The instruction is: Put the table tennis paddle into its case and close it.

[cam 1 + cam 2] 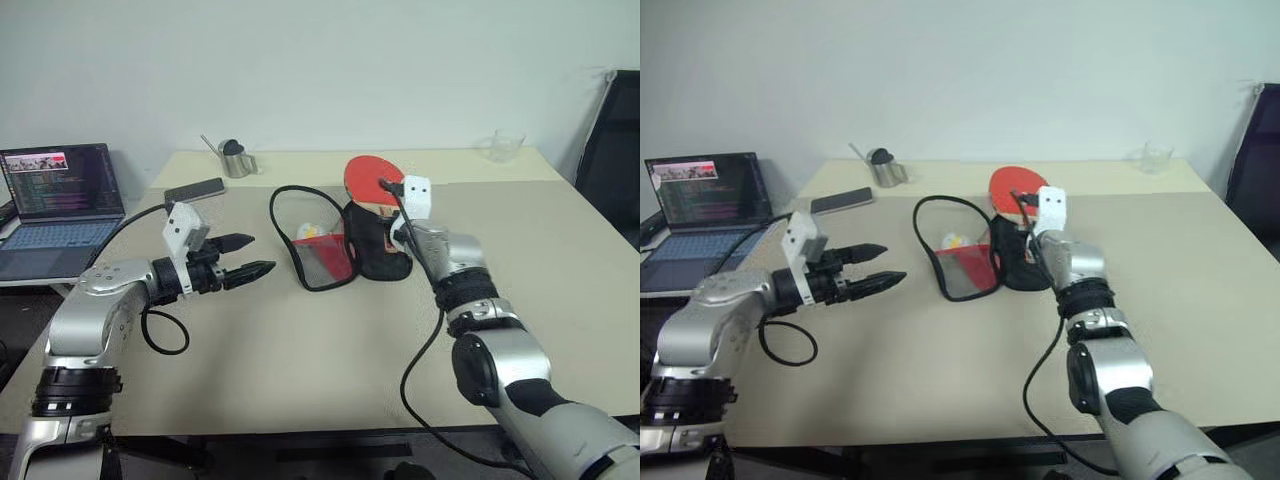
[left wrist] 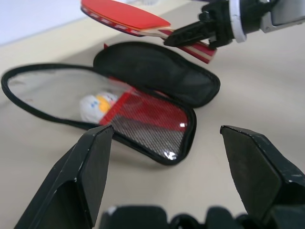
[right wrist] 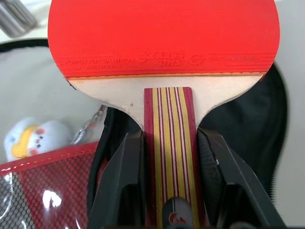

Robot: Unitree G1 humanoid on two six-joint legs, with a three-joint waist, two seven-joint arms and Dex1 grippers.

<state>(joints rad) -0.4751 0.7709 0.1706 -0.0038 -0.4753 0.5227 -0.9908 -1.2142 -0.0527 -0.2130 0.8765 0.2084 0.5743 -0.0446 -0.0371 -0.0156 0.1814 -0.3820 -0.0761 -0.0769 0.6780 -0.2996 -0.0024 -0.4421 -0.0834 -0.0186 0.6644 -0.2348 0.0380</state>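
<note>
Red-faced table tennis paddle with striped wooden handle (image 3: pixel 167 157) is hanging above the open black-and-red zip case (image 1: pixel 335 240) on the beige surface (image 1: pixel 300 360), right pincer (image 3: pixel 169 162) clamping its handle. Left pincer (image 1: pixel 248 256) is idling wide nearby. Risk: blade snagging the floppy case rim.

Left gripper (image 1: pixel 250 256) fingers spread wide, right gripper (image 3: pixel 167 157) fingers clamped, arm outstretched.

The table holds one table tennis paddle (image 1: pixel 363 178), one open case (image 1: pixel 330 243), one phone (image 1: pixel 194 189), one metal cup (image 1: pixel 238 160), one clear cup (image 1: pixel 506 146), and one laptop (image 1: pixel 60 205) stands at far left.
</note>
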